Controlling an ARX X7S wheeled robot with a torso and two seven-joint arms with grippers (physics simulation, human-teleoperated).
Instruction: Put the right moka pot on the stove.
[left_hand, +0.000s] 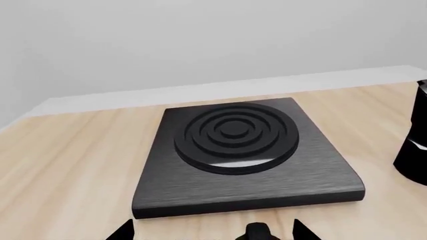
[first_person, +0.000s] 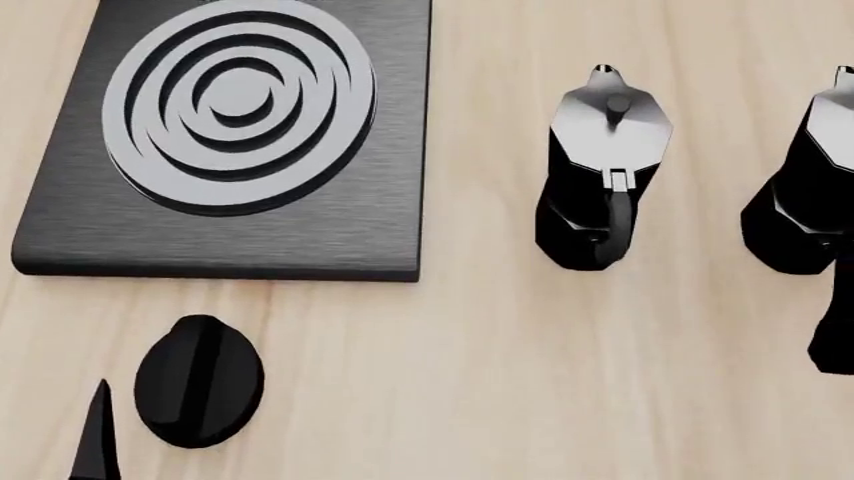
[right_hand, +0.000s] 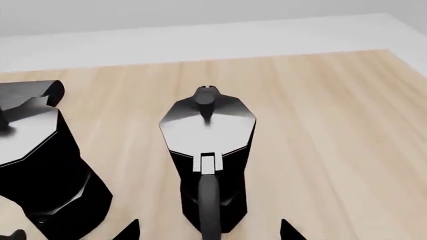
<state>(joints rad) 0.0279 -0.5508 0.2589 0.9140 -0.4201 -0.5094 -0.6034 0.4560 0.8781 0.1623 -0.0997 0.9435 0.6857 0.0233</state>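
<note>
- The right pot (first_person: 810, 190) stands upright on the bench (first_person: 534, 380) at the right edge of the head frame, partly cut off; in the right wrist view it fills the centre (right_hand: 208, 165), handle facing the camera.
- The right pincer (right_hand: 208, 231) is spread, a tip on either side of that handle, gripping nothing.
- The left pot (first_person: 601, 175) stands just beside it, apart.
- The stove (first_person: 240, 150) lies upper left, bare.
- A knob (first_person: 198, 380) sits below it.
- The left pincer (left_hand: 212, 233) is released, near the stove's edge.
</note>
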